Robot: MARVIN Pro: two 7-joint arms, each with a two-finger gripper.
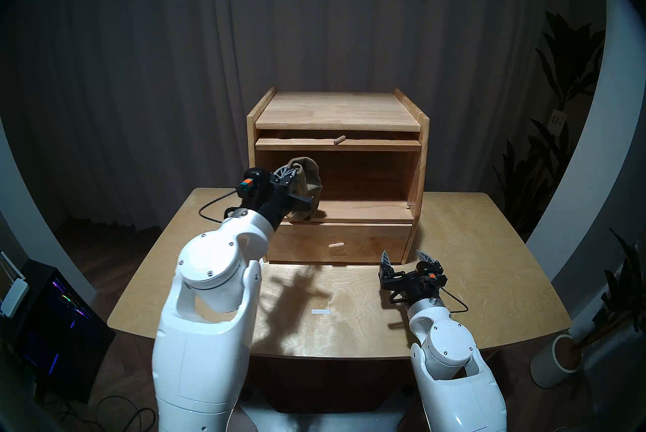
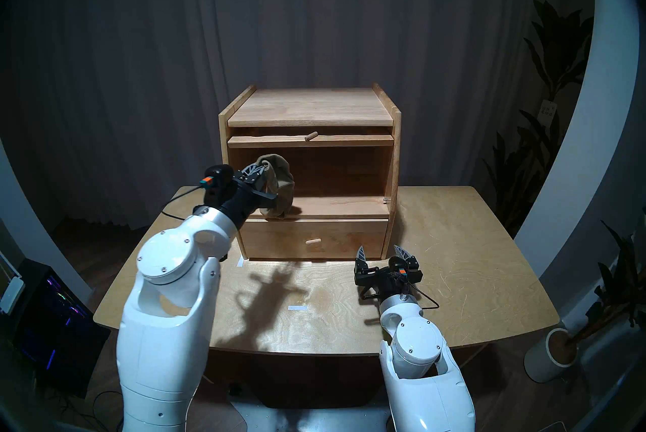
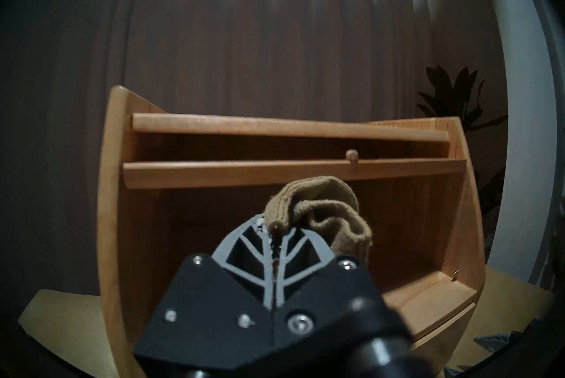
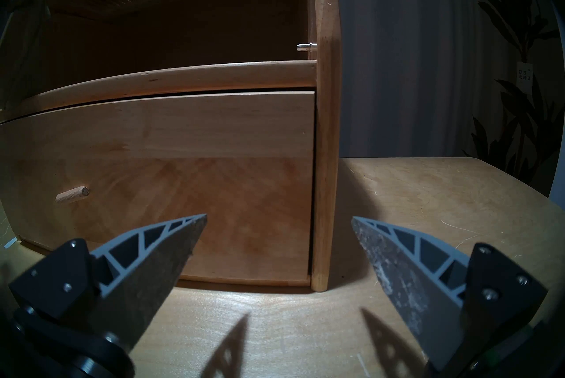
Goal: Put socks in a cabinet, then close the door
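**Socks held at the cabinet mouth**

The olive-tan ribbed knit socks (image 1: 306, 188) hang bunched from the left gripper (image 1: 292, 176), clenched on them at the left front of the light-wood cabinet (image 1: 421, 158), whose upper compartment gapes under the raised ribbed door (image 1: 337, 144). The right gripper (image 1: 405, 255) rests spread near the plain drawer front (image 1: 367, 242) on the plywood table (image 1: 489, 263).

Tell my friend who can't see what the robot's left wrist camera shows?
The left gripper is shut on olive-tan socks, holding them up in front of the wooden cabinet's open upper compartment. Above them, the door is lifted flat under the cabinet top.
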